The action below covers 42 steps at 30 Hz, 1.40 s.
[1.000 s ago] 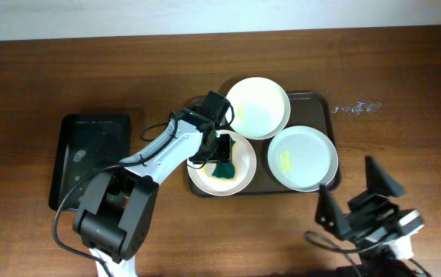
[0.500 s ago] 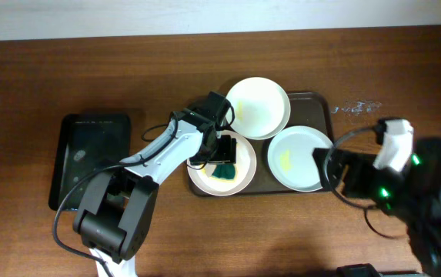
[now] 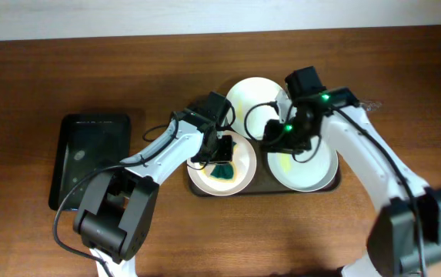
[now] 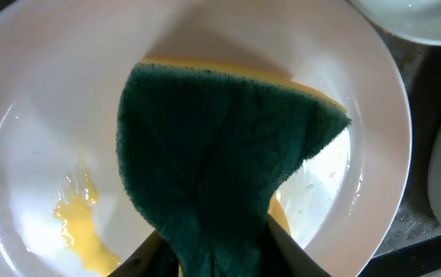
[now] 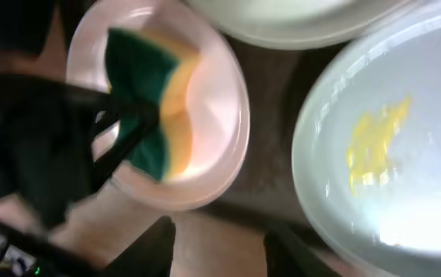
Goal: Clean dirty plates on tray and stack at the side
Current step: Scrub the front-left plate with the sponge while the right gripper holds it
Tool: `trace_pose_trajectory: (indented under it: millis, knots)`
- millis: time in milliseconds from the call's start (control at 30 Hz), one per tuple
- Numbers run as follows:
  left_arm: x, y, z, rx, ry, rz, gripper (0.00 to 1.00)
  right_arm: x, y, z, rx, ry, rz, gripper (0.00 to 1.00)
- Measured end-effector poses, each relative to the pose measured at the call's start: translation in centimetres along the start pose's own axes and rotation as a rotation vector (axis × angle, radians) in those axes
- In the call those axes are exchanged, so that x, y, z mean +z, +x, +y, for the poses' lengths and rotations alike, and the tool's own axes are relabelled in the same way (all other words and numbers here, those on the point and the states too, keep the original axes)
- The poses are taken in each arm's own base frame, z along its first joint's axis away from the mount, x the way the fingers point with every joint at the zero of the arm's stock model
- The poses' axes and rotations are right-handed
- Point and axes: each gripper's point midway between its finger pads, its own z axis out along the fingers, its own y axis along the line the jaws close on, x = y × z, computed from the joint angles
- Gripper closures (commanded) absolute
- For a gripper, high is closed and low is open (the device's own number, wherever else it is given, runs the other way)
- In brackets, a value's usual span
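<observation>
The left gripper is clamped on a sponge, its two fingers pinching the lower end so that the green scouring face bulges up toward the wrist camera, with the yellow foam showing along the far edge. The sponge sits over the middle of the front-left plate and seems to press on its surface, though the contact itself is hidden beneath it. A wet yellow smear lies on that plate just beside the sponge.

The right gripper hangs above the tray with its fingers spread apart and nothing between them. Its blurred wrist view shows it over the dark strip between the front-left plate and the right plate.

The right plate carries a yellowish smear in its middle. The back plate lies behind the other two, overlapping their rims. All three plates are on the tray. A smaller black tray lies well apart to the left on the wooden table.
</observation>
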Motion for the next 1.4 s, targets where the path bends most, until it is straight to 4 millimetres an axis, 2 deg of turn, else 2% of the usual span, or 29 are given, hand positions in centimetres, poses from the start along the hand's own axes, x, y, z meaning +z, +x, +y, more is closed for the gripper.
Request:
trace_pose_trajectory:
  millis: [100,200,300,367,433,500,533,600,700,800,867,933,967,1033,1067,1100,1233,1333,1400]
  knots:
    - [0.0,0.0,0.0,0.000,0.000,0.001,0.68,3.4,-0.9,-1.2,0.017,0.012,0.044,0.62]
    - [0.0,0.0,0.0,0.000,0.000,0.001,0.69,4.9,-1.5,-1.6,0.010,0.012,0.048,0.62]
    - [0.0,0.0,0.0,-0.009,0.000,0.001,0.68,5.9,-1.2,-1.5,0.002,0.017,0.072,0.62]
    - [0.0,0.0,0.0,-0.030,0.001,-0.001,0.76,6.6,-0.9,-0.9,-0.026,0.033,0.082,0.61]
    - [0.0,0.0,0.0,-0.063,0.001,-0.001,0.76,7.0,-1.6,-1.1,-0.039,0.051,0.044,0.61]
    - [0.0,0.0,0.0,-0.114,0.001,-0.001,0.79,7.6,-2.1,-1.3,-0.041,0.054,0.013,0.62]
    - [0.0,0.0,0.0,-0.129,0.001,0.000,0.80,8.2,-1.7,-1.8,-0.031,0.060,0.019,0.67]
    - [0.0,0.0,0.0,-0.143,0.001,-0.001,0.78,8.8,-1.5,-2.2,-0.026,0.062,0.012,0.67]
    - [0.0,0.0,0.0,-0.166,0.001,-0.001,0.79,9.6,-0.9,-2.7,-0.023,0.063,0.018,0.78]
    - [0.0,0.0,0.0,-0.170,0.001,0.000,0.72,10.0,-0.7,-2.8,-0.021,0.057,0.016,0.82]
    - [0.0,0.1,-0.1,-0.170,0.001,0.000,0.66,10.2,-0.9,-2.6,-0.024,0.046,0.007,0.95]
    - [0.0,0.0,-0.3,-0.171,0.003,-0.003,0.37,10.7,-0.9,-2.5,-0.014,0.026,-0.008,0.96]
    - [0.1,0.0,-0.3,-0.174,0.003,-0.003,0.36,10.9,-0.9,-2.5,-0.011,0.023,-0.013,0.96]
    - [0.1,0.0,-0.3,-0.176,0.002,-0.004,0.85,11.1,-0.8,-2.5,-0.007,0.016,-0.019,0.96]
    - [0.1,0.0,-0.4,-0.176,0.002,-0.006,0.97,11.1,-0.7,-2.5,-0.005,0.013,-0.020,0.96]
    - [0.1,0.0,-0.5,-0.173,0.004,-0.009,1.00,11.1,-0.7,-2.4,-0.002,0.010,-0.019,0.96]
    - [0.2,0.0,-0.6,-0.159,-0.016,-0.019,1.00,11.1,-0.6,-2.5,0.005,0.011,-0.015,0.96]
    - [0.0,0.6,1.6,-0.151,-0.161,-0.035,1.00,11.1,-0.3,-2.4,0.010,0.008,-0.003,0.96]
    - [-0.5,0.5,3.9,-0.148,-0.288,-0.067,1.00,11.1,-0.3,-2.4,0.010,0.007,-0.002,0.96]
